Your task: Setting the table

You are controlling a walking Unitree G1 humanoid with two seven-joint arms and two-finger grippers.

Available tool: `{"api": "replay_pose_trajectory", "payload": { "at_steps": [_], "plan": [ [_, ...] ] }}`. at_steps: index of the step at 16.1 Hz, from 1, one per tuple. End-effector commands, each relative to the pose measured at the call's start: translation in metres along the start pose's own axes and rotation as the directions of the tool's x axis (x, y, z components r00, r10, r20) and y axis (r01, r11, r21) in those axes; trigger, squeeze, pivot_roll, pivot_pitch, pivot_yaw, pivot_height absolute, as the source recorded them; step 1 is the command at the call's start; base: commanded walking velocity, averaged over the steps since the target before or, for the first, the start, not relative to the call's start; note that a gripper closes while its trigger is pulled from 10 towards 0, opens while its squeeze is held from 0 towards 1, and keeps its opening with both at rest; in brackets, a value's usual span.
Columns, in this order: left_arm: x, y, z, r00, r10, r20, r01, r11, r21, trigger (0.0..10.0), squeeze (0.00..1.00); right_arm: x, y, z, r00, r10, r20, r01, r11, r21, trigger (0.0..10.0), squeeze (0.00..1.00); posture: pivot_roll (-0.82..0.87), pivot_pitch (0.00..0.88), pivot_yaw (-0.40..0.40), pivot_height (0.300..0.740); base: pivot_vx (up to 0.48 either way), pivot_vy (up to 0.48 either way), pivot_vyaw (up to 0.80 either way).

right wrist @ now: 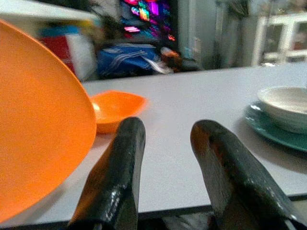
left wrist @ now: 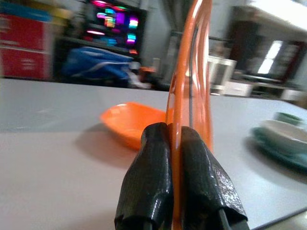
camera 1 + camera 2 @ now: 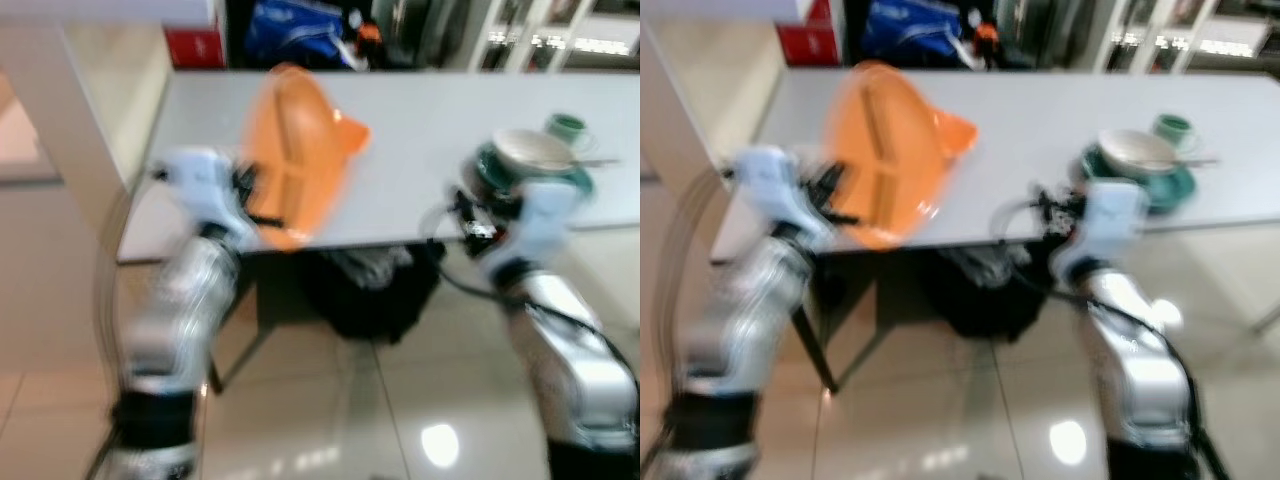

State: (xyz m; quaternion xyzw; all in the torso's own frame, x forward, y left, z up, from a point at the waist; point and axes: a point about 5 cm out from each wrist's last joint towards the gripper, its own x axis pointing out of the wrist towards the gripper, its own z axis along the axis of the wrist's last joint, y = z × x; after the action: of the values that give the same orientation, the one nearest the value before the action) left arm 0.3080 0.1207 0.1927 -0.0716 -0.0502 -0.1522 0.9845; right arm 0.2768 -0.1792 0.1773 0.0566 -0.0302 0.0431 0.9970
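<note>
- The left pincer (image 2: 177, 143) pinches the rim of a big orange plate (image 3: 295, 150) between its two black fingers (image 2: 148, 182).
- The plate stands up on its edge, tilted, above the near left part of the grey worktop (image 3: 420, 130).
- A small orange bowl (image 1: 115, 108) sits on the worktop just behind the plate.
- The right pincer (image 1: 168, 143) is at the near edge of the worktop, to the right of the plate. Its two fingers (image 1: 120, 163) are spread apart and hold nothing.
- A green plate (image 3: 1165, 190) lies on the right side of the worktop, well apart from the orange things. A white bowl (image 3: 1135, 150) sits on it.
- A small green cup (image 3: 1173, 127) stands just behind the white bowl.
- A thin grey thing, too blurry to name, pokes out to the right of the white bowl.
- A black bag (image 3: 375, 290) sits on the shiny tile floor (image 3: 330, 400) under the worktop.
- A blue bag (image 3: 295, 35) and a red box (image 3: 193, 47) are at the far side, past the worktop.
- The head views are blurry.
</note>
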Motion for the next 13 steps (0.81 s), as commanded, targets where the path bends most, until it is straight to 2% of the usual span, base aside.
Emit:
{"api": "replay_pose_trajectory", "payload": {
  "at_steps": [1, 3, 4, 6, 7, 8, 9, 10, 11, 12, 13],
  "plan": [
    [0.000, 0.006, 0.016, 0.998, 0.013, 0.066, -0.014, 1.000, 0.021, 10.0, 0.00, 0.002, 0.007, 0.007, 0.999, 0.031, 0.024, -0.032, 0.999, 0.005, 10.0, 0.00, 0.02, 0.000, -0.047, 0.740, 0.439, 0.000, 0.00],
    [-0.002, 0.007, 0.018, 0.997, 0.015, 0.074, -0.016, 1.000, 0.019, 10.0, 0.00, 0.002, 0.008, 0.007, 0.999, 0.037, 0.024, -0.037, 0.999, 0.002, 10.0, 0.00, 0.02, 0.000, -0.048, 0.740, 0.441, 0.000, 0.00],
    [-0.003, 0.007, 0.021, 0.996, 0.010, 0.088, -0.010, 1.000, -0.001, 10.0, 0.00, 0.002, 0.008, 0.008, 0.999, 0.039, 0.025, -0.039, 0.999, 0.002, 10.0, 0.00, 0.02, 0.000, -0.049, 0.740, 0.439, 0.000, 0.00],
    [-0.007, 0.004, 0.030, 0.990, -0.024, 0.139, 0.034, 0.997, -0.074, 10.0, 0.00, 0.001, 0.008, 0.008, 0.999, 0.041, 0.025, -0.041, 0.999, 0.005, 10.0, 0.00, 0.03, 0.000, -0.049, 0.740, 0.000, 0.000, 0.00],
    [-0.010, 0.002, 0.036, 0.983, -0.055, 0.175, 0.085, 0.982, -0.169, 10.0, 0.00, 0.000, 0.009, 0.009, 0.999, 0.046, 0.026, -0.046, 0.999, 0.013, 10.0, 0.00, 0.03, 0.000, -0.045, 0.740, 0.000, 0.000, 0.00],
    [-0.013, 0.004, 0.040, 0.979, -0.055, 0.197, 0.101, 0.968, -0.231, 10.0, 0.00, -0.001, 0.010, 0.009, 0.998, 0.053, 0.028, -0.054, 0.998, 0.019, 10.0, 0.00, 0.03, 0.000, -0.043, 0.740, 0.000, 0.000, 0.00],
    [-0.014, 0.011, 0.044, 0.976, -0.016, 0.218, 0.089, 0.941, -0.328, 10.0, 0.00, -0.003, 0.011, 0.010, 0.997, 0.072, 0.027, -0.072, 0.997, 0.030, 10.0, 0.00, 0.04, 0.002, -0.041, 0.740, 0.000, 0.000, 0.00],
    [-0.014, 0.014, 0.044, 0.978, -0.002, 0.208, 0.084, 0.919, -0.386, 10.0, 0.00, -0.003, 0.011, 0.010, 0.996, 0.085, 0.027, -0.086, 0.996, 0.037, 10.0, 0.00, 0.04, 0.004, -0.041, 0.740, 0.000, 0.000, 0.00],
    [-0.015, 0.022, 0.033, 0.997, -0.028, 0.075, 0.057, 0.903, -0.426, 10.0, 0.00, -0.009, 0.013, 0.010, 0.990, 0.137, 0.016, -0.138, 0.988, 0.066, 10.0, 0.00, 0.04, 0.016, -0.037, 0.740, 0.000, 0.000, 0.00],
    [-0.017, 0.024, 0.031, 0.998, -0.037, 0.048, 0.053, 0.907, -0.418, 10.0, 0.00, -0.011, 0.013, 0.010, 0.987, 0.158, 0.011, -0.159, 0.984, 0.077, 10.0, 0.00, 0.04, 0.017, -0.036, 0.740, 0.000, 0.000, 0.00],
    [-0.022, 0.031, 0.022, 0.995, -0.082, -0.054, 0.049, 0.893, -0.447, 10.0, 0.00, -0.019, 0.013, 0.009, 0.968, 0.248, -0.023, -0.246, 0.966, 0.073, 10.0, 0.00, 0.04, 0.026, -0.030, 0.740, 0.000, 0.000, 0.00]
  ]
}}
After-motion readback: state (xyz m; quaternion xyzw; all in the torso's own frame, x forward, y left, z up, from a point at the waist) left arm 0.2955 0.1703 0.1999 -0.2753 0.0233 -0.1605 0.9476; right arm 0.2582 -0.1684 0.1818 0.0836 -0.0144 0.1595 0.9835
